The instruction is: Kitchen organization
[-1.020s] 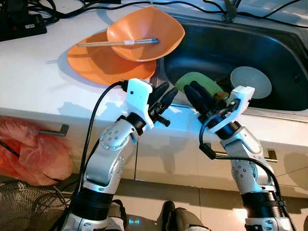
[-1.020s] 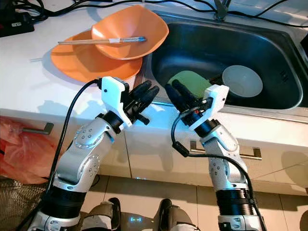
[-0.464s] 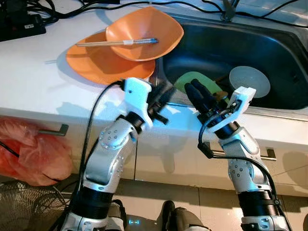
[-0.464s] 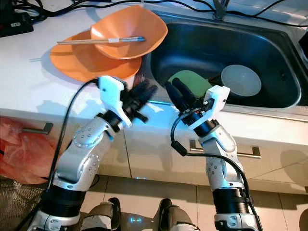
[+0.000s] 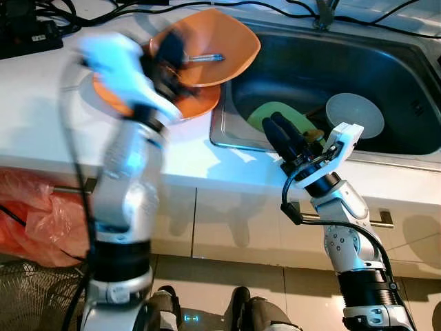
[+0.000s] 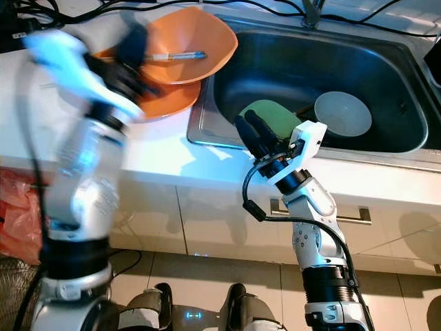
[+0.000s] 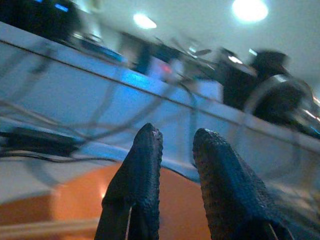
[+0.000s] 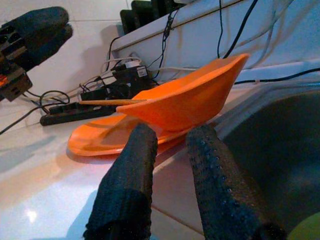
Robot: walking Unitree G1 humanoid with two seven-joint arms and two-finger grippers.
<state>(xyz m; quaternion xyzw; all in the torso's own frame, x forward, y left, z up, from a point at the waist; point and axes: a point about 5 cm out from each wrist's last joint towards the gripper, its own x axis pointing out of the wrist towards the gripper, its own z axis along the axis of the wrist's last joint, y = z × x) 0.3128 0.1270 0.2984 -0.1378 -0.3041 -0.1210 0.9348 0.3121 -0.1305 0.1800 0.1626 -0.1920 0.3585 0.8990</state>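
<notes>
Left end effector [image 5: 172,52] raised over orange bowl [image 5: 227,41]

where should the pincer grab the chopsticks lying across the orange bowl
Likely best by the end that sticks out past the orange bowl's rim toward the robot's left. The chopsticks lie flat across the bowl's hollow, so that overhanging end has open space beneath. The left pincer, blurred in motion, is already above them; coming from above, fingers straddling the pair, seems safest.

Head stereo pair looks fwd and steeply down over the counter [image 5: 41,103] edge; both eyes share the sink [image 5: 406,76] and orange bowl [image 5: 227,48]. Left wrist cam sits close above the bowl, facing the back wall. Right wrist cam looks low across the counter, sharing that bowl.
</notes>
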